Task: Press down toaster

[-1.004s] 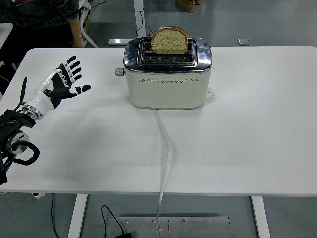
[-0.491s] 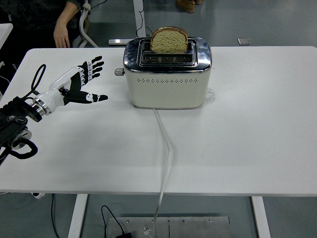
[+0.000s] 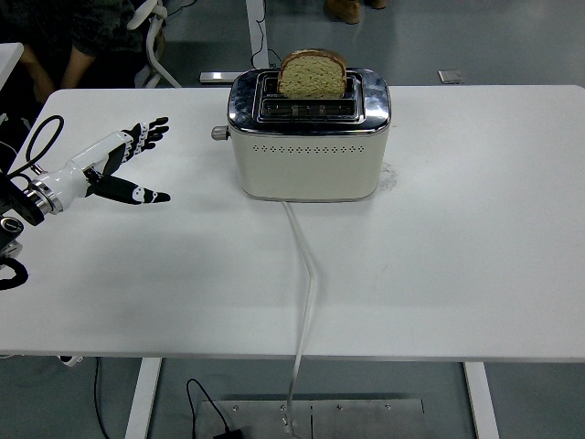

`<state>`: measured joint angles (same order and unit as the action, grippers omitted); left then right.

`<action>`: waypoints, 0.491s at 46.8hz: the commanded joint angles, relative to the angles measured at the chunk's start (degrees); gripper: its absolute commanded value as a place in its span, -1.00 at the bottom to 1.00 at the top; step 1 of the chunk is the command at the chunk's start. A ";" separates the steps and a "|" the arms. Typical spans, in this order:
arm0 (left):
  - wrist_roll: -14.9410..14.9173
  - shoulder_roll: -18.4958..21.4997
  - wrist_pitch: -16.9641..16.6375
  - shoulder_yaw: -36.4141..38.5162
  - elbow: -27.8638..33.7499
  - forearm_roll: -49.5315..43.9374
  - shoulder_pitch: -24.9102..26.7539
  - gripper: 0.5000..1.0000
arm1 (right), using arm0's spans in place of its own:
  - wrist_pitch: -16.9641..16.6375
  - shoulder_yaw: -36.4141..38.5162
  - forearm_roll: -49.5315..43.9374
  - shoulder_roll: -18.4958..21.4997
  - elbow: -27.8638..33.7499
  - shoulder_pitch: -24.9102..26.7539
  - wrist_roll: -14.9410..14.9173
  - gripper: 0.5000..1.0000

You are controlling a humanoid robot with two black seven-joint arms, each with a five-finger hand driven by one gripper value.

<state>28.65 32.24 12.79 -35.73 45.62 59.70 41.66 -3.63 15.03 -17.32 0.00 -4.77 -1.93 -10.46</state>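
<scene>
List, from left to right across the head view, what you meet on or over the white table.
Left hand → lever knob → toaster. The bread and the cord overlap the toaster's span, so they are left out.

Open white surface [image 3: 475, 229] spreads across the right and lower parts of the frame. The toaster [image 3: 309, 137] stands at upper centre, bread [image 3: 313, 75] rising from its top; its cord [image 3: 304, 283] runs down the middle to the near edge. The left hand [image 3: 117, 165], fingers spread, hovers at left with bare surface between it and the lever knob [image 3: 219, 133].
</scene>
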 commanded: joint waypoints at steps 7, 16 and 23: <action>0.09 0.37 -4.18 0.75 2.37 5.78 0.27 1.00 | 0.03 0.00 0.00 0.00 -0.07 0.00 0.00 0.99; 0.00 1.16 -4.18 1.01 4.22 8.32 1.32 1.00 | -0.06 0.00 0.00 0.00 0.02 0.00 0.00 0.99; 0.00 1.25 -5.67 1.01 4.22 13.77 2.02 1.00 | -0.06 0.00 0.00 0.00 0.02 0.00 0.00 0.99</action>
<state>28.67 33.41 7.78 -34.72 49.86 71.84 43.56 -3.62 15.03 -17.32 0.00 -4.75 -1.93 -10.46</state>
